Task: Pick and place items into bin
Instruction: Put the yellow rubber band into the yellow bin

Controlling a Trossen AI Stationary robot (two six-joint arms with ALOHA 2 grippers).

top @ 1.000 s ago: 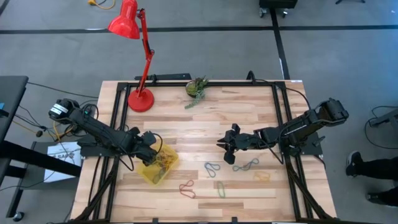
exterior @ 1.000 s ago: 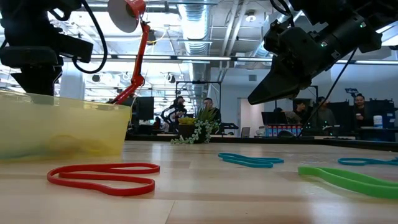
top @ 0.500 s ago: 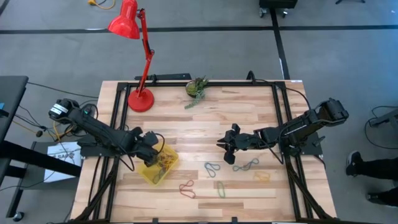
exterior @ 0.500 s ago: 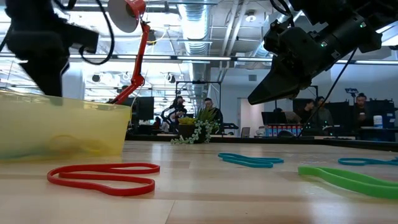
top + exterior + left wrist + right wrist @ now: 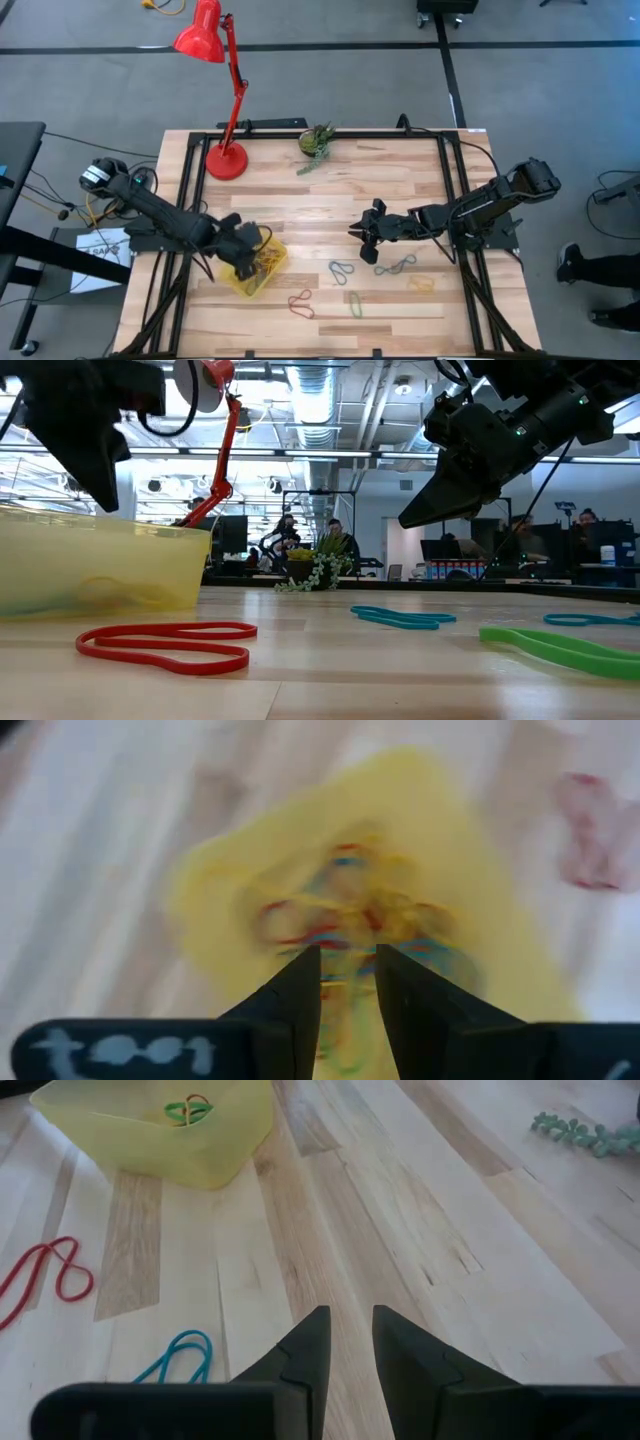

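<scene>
The yellow bin [image 5: 262,270] stands at the table's near left with several coloured bands lying in it [image 5: 345,915]. My left gripper [image 5: 243,243] hangs above the bin's far-left part, pointing steeply down, open by a narrow gap and holding nothing [image 5: 348,965]. Loose on the table lie a red band [image 5: 301,303], a green band [image 5: 355,303], two teal bands [image 5: 343,270] [image 5: 397,265] and a yellowish band [image 5: 421,283]. My right gripper [image 5: 358,230] hovers mid-table, slanting down and open, with nothing between its fingers [image 5: 350,1330].
A red lamp stands on its base [image 5: 226,160] at the far left, and a green plant clump [image 5: 316,140] sits at the far middle. Bare wood lies between the bin and my right gripper. People sit in the room behind [image 5: 335,540].
My left gripper has risen above the bin, drifted a little toward the near edge and tipped and rolled somewhat. The gap between its fingers looks the same. The bin and the bands have stayed put.
</scene>
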